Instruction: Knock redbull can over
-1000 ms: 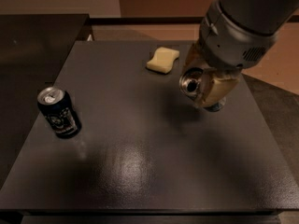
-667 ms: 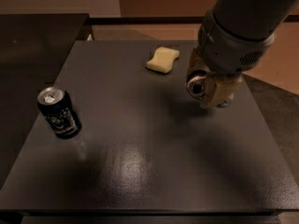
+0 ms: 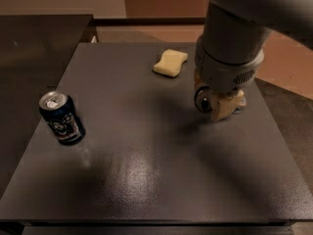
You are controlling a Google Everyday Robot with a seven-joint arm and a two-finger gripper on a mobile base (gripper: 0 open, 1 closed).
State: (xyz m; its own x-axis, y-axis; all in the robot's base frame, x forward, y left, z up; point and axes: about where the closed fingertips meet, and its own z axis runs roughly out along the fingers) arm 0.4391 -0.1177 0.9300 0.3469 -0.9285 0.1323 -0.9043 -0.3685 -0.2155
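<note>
The redbull can shows as a shiny silver round end left of the fingers and its other end right of them, at the right side of the dark table. Only its middle is hidden behind the gripper. My gripper, tan-tipped under a large grey wrist, is right at the can, holding it around its middle. The can leans far over. A shorter dark navy can with white print stands upright at the left side of the table, far from the gripper.
A yellow sponge lies at the back of the table, left of the arm. A second dark table adjoins at the back left. The floor drops away past the right edge.
The gripper, with the can held in it, has shifted slightly toward the near edge. The navy can and the sponge have not moved.
</note>
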